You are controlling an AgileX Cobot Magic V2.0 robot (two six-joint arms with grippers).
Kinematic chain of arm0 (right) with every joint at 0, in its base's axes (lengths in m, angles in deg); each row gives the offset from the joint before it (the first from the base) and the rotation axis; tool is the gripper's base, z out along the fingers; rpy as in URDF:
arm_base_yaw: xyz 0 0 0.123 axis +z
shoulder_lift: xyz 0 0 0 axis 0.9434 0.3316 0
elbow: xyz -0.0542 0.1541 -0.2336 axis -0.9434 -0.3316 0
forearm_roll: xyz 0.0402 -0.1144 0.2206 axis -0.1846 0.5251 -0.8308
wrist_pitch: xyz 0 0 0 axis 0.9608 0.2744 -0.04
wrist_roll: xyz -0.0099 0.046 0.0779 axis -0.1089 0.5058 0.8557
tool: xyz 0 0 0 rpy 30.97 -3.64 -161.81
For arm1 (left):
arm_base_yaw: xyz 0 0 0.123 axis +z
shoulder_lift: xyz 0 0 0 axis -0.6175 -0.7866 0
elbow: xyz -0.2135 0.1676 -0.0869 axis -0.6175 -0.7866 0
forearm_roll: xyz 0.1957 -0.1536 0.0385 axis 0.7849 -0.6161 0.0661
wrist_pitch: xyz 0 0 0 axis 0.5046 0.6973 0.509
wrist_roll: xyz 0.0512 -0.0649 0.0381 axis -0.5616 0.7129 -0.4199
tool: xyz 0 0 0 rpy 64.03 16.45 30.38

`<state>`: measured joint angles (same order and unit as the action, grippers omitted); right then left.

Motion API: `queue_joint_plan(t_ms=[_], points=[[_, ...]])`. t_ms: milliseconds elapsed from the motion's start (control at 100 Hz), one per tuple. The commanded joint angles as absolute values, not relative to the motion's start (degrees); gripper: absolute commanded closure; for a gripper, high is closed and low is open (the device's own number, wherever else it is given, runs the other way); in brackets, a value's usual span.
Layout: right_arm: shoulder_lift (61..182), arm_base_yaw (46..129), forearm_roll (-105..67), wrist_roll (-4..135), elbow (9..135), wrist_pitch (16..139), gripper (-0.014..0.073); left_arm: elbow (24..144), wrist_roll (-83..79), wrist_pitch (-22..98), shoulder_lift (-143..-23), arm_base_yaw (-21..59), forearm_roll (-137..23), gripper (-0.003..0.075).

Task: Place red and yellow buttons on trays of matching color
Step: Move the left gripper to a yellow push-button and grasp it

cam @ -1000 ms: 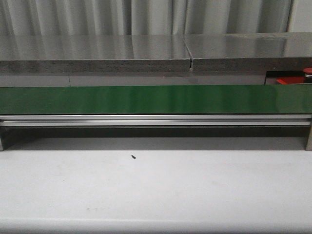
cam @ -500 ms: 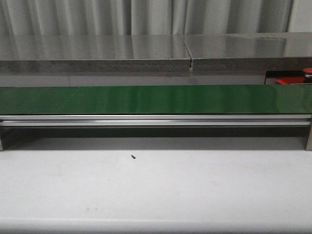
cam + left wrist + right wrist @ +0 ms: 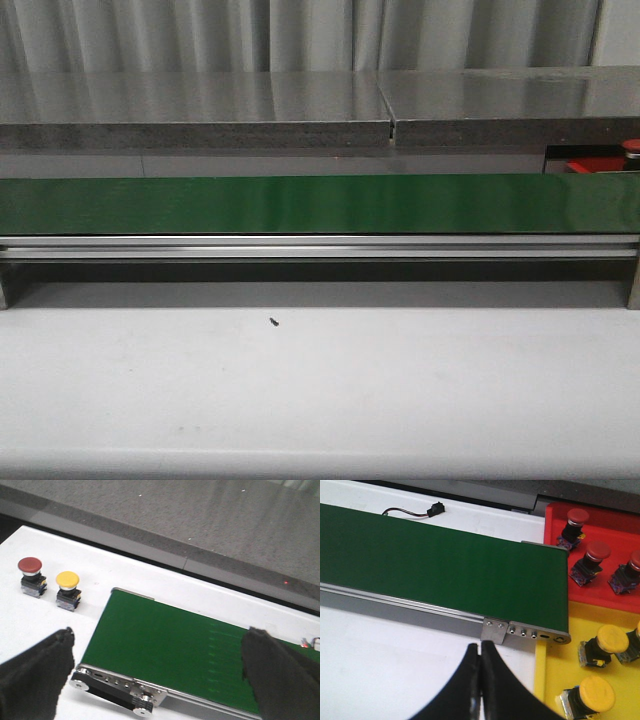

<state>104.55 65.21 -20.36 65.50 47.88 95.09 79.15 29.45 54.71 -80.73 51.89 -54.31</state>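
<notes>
Two buttons wait just ahead of the left gripper (image 3: 155, 680), beside the end of the green belt (image 3: 170, 650): a red button (image 3: 31, 576) and a yellow button (image 3: 68, 590), side by side and apart. Its jaws stand wide, holding nothing. The right gripper (image 3: 481, 690) is pinched closed and empty, with the red tray (image 3: 555, 530) and yellow tray (image 3: 550, 680) just ahead, several buttons in each. Best judged: centre on one cap, close squarely on its body, avoid nudging the neighbour.
</notes>
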Motion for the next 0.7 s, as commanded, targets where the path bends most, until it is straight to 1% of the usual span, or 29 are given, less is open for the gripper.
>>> queue_joint_plan(t_ms=[0,360,690], points=[[104.3,65.2,-20.9,65.3,49.3,91.5,0.0711,84.7,30.3,52.1,-86.0,53.7,-55.9,0.0068],[104.3,65.2,-20.9,65.3,49.3,91.5,0.0711,98.4,30.3,52.5,-110.2,58.3,-56.2,0.0068],[104.3,65.2,-20.9,65.3,49.3,91.5,0.0711,108.3,30.3,53.3,-125.9,58.7,-56.2,0.0068]])
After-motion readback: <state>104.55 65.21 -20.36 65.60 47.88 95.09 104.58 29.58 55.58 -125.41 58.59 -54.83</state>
